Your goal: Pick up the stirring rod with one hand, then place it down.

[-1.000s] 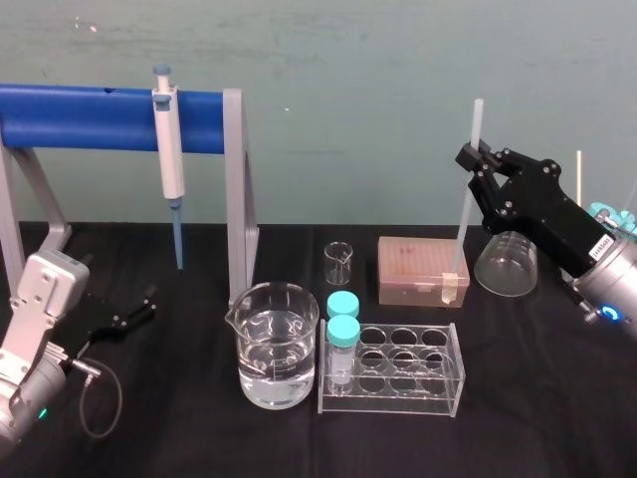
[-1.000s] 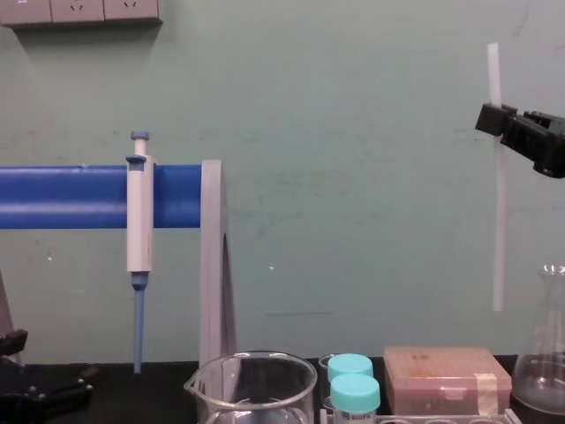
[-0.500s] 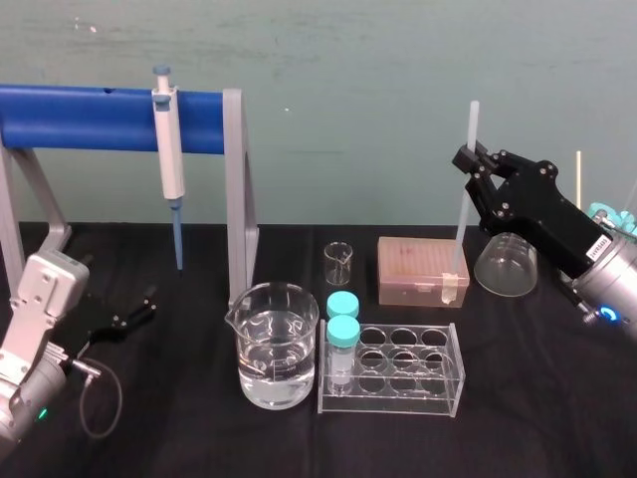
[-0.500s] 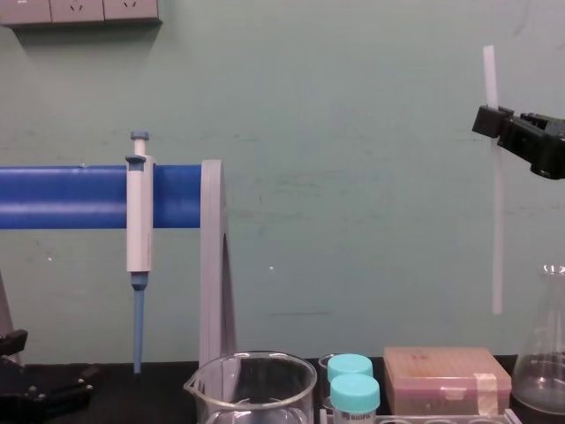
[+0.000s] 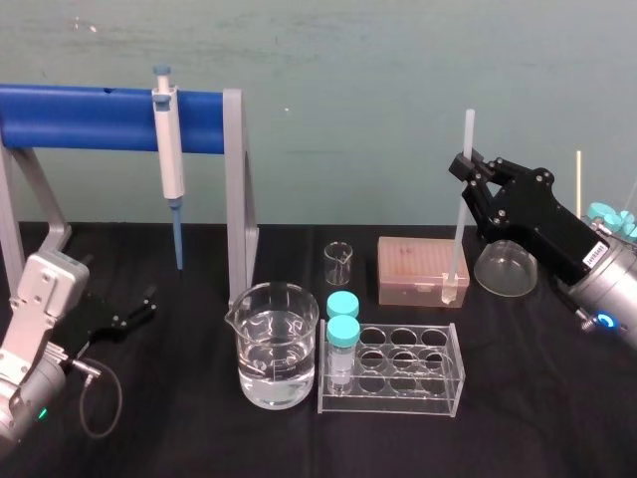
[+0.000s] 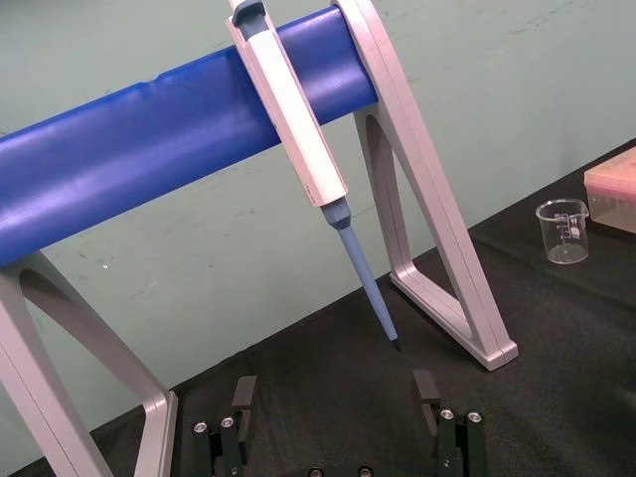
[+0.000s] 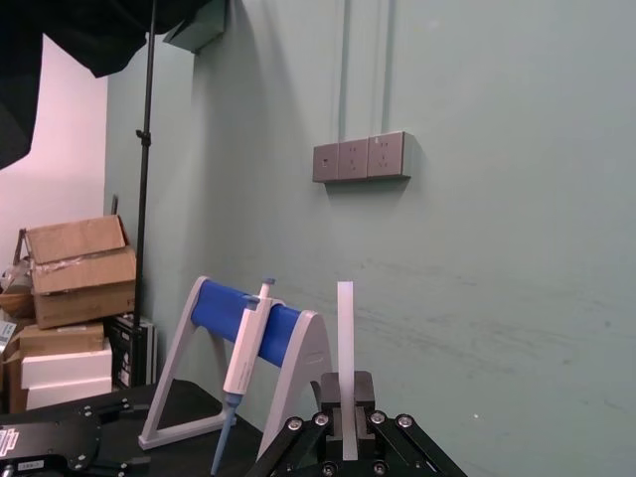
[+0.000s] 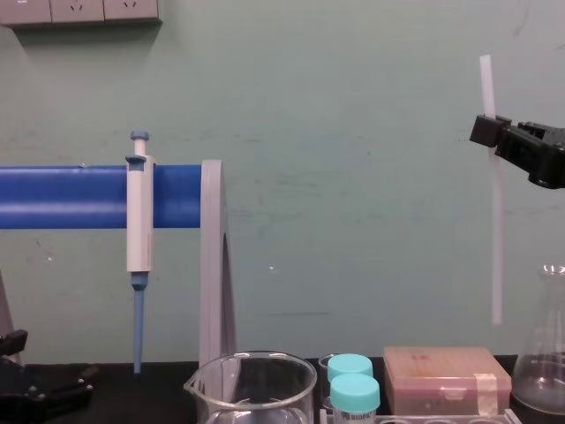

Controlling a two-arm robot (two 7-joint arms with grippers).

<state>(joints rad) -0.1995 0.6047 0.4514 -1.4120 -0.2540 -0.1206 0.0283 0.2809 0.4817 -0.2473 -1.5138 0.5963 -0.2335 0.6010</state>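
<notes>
We cannot read any words or numbers here. A small white sticker (image 5: 594, 251) sits on the arm behind the right gripper (image 5: 464, 171), to the right of the pink box (image 5: 422, 267). Its dark print is too tiny for us to read. The little glass beaker (image 6: 563, 231), just left of the pink box, has faint marks on its side, and we cannot read those either.

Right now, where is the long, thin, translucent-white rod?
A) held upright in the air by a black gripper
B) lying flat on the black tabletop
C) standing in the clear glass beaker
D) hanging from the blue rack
A: the right gripper is shut on the upright stirring rod, its lower end hanging above the pinkish box.
</notes>
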